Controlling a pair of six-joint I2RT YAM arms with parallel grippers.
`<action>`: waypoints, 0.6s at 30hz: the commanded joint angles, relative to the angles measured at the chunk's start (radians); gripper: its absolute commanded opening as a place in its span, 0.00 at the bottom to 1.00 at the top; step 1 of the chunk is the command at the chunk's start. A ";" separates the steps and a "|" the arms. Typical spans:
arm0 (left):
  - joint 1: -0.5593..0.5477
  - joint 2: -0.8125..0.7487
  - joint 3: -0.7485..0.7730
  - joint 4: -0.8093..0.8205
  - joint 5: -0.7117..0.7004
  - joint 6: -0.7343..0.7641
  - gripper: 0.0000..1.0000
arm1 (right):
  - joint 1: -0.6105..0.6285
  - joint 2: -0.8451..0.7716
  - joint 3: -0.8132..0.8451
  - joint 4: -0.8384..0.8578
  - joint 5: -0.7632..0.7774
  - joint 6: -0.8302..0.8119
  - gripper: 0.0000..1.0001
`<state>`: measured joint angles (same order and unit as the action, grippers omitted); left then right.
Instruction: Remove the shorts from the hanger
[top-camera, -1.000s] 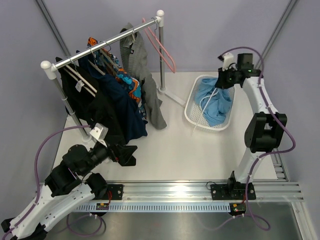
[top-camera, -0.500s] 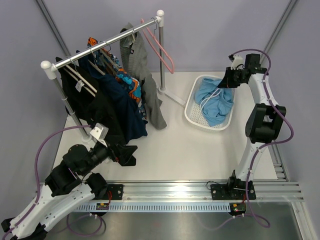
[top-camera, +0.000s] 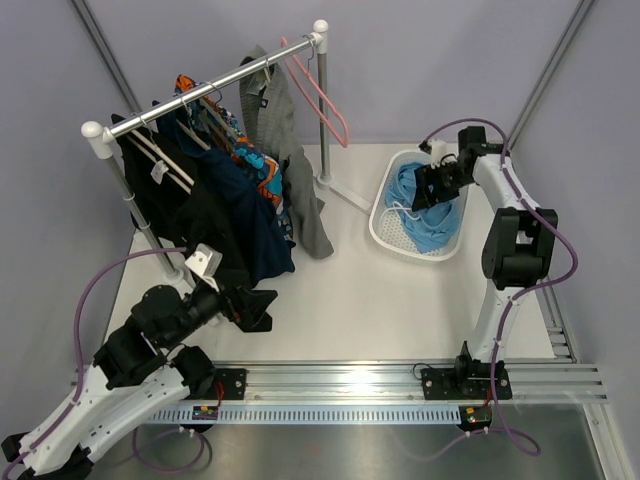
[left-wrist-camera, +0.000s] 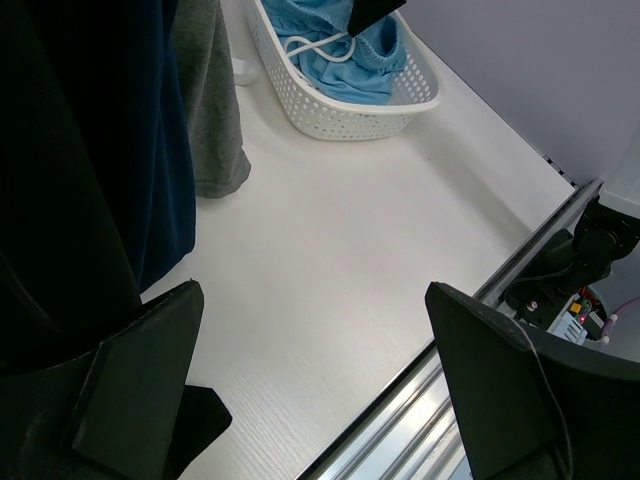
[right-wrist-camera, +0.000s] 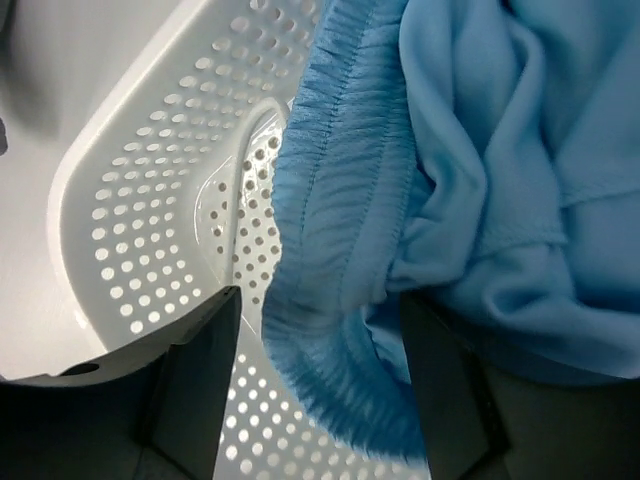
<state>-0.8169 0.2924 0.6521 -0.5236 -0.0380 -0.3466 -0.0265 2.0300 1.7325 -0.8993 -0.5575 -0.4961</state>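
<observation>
The light blue shorts (top-camera: 428, 212) lie bunched in the white perforated basket (top-camera: 379, 224) at the far right of the table (top-camera: 340, 300), with the white drawstring (top-camera: 404, 209) looped across the cloth. The right gripper (top-camera: 436, 184) hangs over the basket. In its wrist view the fingers (right-wrist-camera: 190, 400) stand apart, and the gathered waistband of the blue shorts (right-wrist-camera: 480, 180) lies loose between them. A strip of basket floor (right-wrist-camera: 150, 200) shows between the cloth and one finger, so we note these jaws as open and not pinching the fabric. The mid-grey collared shirt hangs from the metal rail (top-camera: 215, 80) at far left-centre, and its lower end trails down near the table beside the rail's upright. Just beside it on the rail are the orange-and-blue patterned garment (top-camera: 255, 160) and the black clothes (top-camera: 190, 215). An empty pink hanger (top-camera: 325, 95) is hooked near the rail's right end. The left gripper (top-camera: 255, 308) sits low at the near left, close to the hems of the dark clothes. In its wrist view the fingers (left-wrist-camera: 130, 390) are spread wide with only bare table between them. The grey hem (left-wrist-camera: 205, 100) and the basket (left-wrist-camera: 340, 115) lie well beyond them.
</observation>
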 joint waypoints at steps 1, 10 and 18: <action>-0.002 -0.002 0.035 0.037 -0.008 0.014 0.99 | -0.020 -0.168 0.169 -0.067 -0.002 -0.064 0.75; -0.002 -0.027 0.017 0.062 -0.025 0.012 0.99 | 0.198 -0.321 0.510 -0.288 -0.337 -0.182 0.90; -0.002 -0.042 0.009 0.066 -0.039 0.003 0.99 | 0.569 -0.260 0.646 0.068 -0.022 0.375 0.96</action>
<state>-0.8169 0.2707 0.6518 -0.5213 -0.0483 -0.3473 0.5133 1.6733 2.3135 -0.9565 -0.7544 -0.4076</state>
